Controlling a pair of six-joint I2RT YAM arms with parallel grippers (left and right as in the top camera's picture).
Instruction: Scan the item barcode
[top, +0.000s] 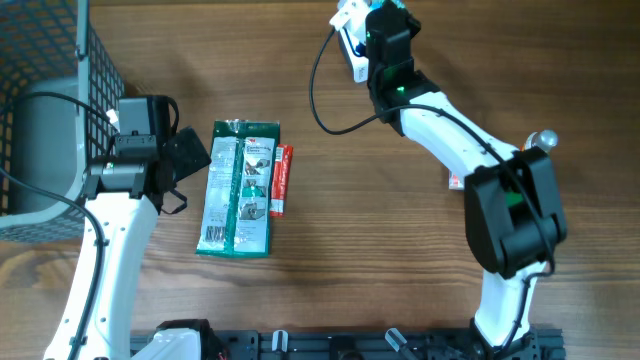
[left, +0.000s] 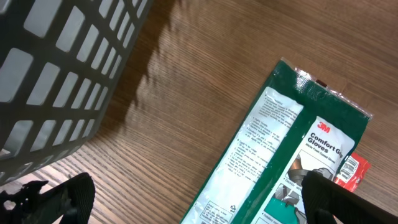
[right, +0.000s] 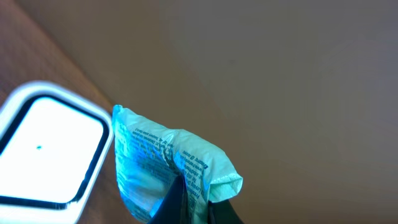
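Glove pack (top: 238, 187) on table (top: 380, 230), basket (top: 50, 60) at left

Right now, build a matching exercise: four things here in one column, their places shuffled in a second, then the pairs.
1. green 3M glove pack
2. small red packet
3. pale green printed pouch
4. grey plastic basket

A. pinched in the shut right hand
B. in the overhead view's corner
C. flat on the wooden table, at the open left hand
D. alongside the glove pack, away from the basket

Pairs: 1-C, 2-D, 3-A, 4-B
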